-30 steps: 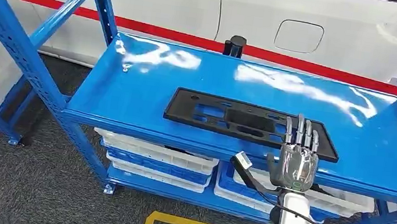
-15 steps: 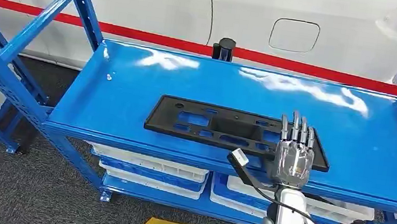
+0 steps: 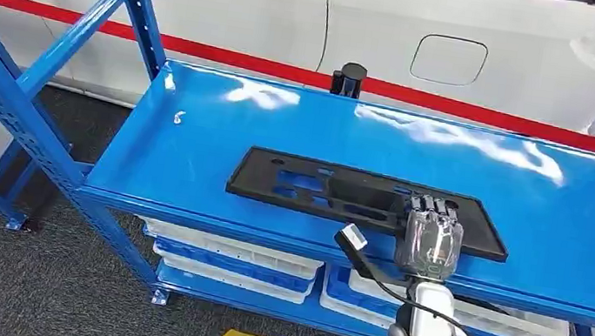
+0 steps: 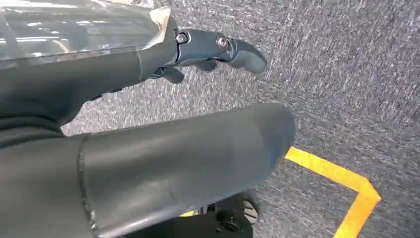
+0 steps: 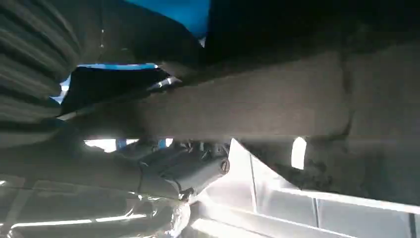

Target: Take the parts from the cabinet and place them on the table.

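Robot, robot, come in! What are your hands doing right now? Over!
Right hand curled over near edge of black panel on blue shelf. Left hand hanging over floor, holding nothing. Nothing blocking.

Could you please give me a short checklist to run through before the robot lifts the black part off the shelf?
1. Right hand over the near edge of the black part: ok.
2. Fingers curled down onto the part: ok, by the head view.
3. Thumb under the part's edge, so the grip is closed: cannot tell; the right wrist view is dark and blurred.
4. Part lying flat on the blue shelf: ok.
5. Grip near the part's middle: not ok; the hand sits toward one end, so the part may tilt.
6. Left hand out of the way, over the floor: ok.
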You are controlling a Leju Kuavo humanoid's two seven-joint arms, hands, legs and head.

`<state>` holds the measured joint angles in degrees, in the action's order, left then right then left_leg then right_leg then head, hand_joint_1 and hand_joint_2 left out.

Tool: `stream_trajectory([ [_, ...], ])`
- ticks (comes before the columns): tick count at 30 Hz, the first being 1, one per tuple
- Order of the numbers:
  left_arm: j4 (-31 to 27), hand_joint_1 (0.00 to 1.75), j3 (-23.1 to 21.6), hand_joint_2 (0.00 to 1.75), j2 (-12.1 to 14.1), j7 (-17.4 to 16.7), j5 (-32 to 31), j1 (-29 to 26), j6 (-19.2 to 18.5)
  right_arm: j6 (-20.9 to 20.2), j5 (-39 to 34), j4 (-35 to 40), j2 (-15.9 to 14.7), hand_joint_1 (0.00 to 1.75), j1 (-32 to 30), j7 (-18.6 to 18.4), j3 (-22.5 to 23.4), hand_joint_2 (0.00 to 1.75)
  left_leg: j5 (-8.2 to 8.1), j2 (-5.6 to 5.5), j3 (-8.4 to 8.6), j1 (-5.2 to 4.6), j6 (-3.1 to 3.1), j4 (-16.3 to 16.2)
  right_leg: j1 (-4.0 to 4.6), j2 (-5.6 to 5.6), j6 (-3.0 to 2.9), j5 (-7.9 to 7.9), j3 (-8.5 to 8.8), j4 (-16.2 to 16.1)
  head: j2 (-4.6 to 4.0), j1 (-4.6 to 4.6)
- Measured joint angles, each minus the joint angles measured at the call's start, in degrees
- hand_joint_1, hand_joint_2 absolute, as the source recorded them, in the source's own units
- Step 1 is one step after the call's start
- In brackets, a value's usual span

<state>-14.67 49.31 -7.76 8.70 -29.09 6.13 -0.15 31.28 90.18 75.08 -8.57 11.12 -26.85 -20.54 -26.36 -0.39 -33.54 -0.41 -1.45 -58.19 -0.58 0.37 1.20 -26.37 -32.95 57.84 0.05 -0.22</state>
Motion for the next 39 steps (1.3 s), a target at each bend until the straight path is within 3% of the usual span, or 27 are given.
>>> stream_trajectory([
  [2,0.0,0.00,0.0,0.00,0.0,0.0,-0.1,0.1,0.5,0.1,0.1,-0.1,0.4,1.62,0.0,0.9,0.5,1.75,-0.04,0.00,0.01,0.00,-0.06,0.0,0.00,0.00,0.09,0.01,0.00,0.0,0.02,-0.02],
  [4,0.0,0.00,0.1,0.00,0.0,0.0,-0.1,0.1,0.9,0.2,0.2,-0.2,0.7,1.64,0.0,1.3,0.9,1.75,-0.05,-0.01,0.01,0.01,-0.08,0.0,-0.01,0.00,0.65,-0.08,0.02,0.0,0.00,0.00],
  [13,0.0,0.00,0.6,0.00,-0.2,0.2,-0.1,0.1,1.3,0.5,0.1,-0.5,1.2,1.73,0.1,1.2,1.2,1.75,-0.05,-0.02,0.02,0.23,-0.06,0.0,0.08,0.01,0.63,-0.09,0.02,0.0,0.00,0.00],
  [14,0.0,0.00,0.8,1.75,-0.2,0.3,-0.1,0.1,1.3,0.7,0.1,-0.5,1.2,1.71,0.1,1.1,1.2,1.75,-0.05,-0.01,0.03,0.23,-0.06,0.0,0.08,0.01,0.63,-0.09,0.03,0.0,0.00,-0.02],
  [22,0.0,0.00,0.9,1.75,-0.2,0.9,-0.9,0.0,-0.4,1.3,0.2,-0.3,0.7,1.75,0.1,-0.5,1.1,1.75,-0.05,-0.02,0.04,0.23,-0.07,0.0,0.11,0.01,0.63,-0.09,0.04,0.0,0.00,-0.02],
  [25,0.0,0.00,0.9,1.75,-0.2,1.0,-1.4,0.1,-0.3,1.4,0.2,0.3,-0.1,1.75,0.1,-2.6,0.8,1.75,-0.05,-0.03,0.03,0.20,-0.07,0.0,0.11,0.00,0.64,-0.09,0.04,0.0,0.00,-0.02],
  [32,0.0,0.00,0.9,1.75,0.1,0.4,-1.8,0.2,2.0,1.2,0.1,3.5,-5.9,1.75,0.7,-12.2,-4.0,1.75,-0.06,-0.02,0.01,0.18,-0.07,0.0,0.10,0.01,0.64,-0.09,0.04,0.0,0.00,-0.02],
  [39,0.0,0.00,0.9,1.75,0.1,-0.1,-1.9,0.2,2.7,1.0,0.1,5.3,-9.1,1.75,1.5,-12.9,-6.9,1.75,-0.05,-0.03,0.01,0.22,-0.07,0.0,0.10,0.00,0.64,-0.09,0.04,0.0,0.00,-0.02],
])
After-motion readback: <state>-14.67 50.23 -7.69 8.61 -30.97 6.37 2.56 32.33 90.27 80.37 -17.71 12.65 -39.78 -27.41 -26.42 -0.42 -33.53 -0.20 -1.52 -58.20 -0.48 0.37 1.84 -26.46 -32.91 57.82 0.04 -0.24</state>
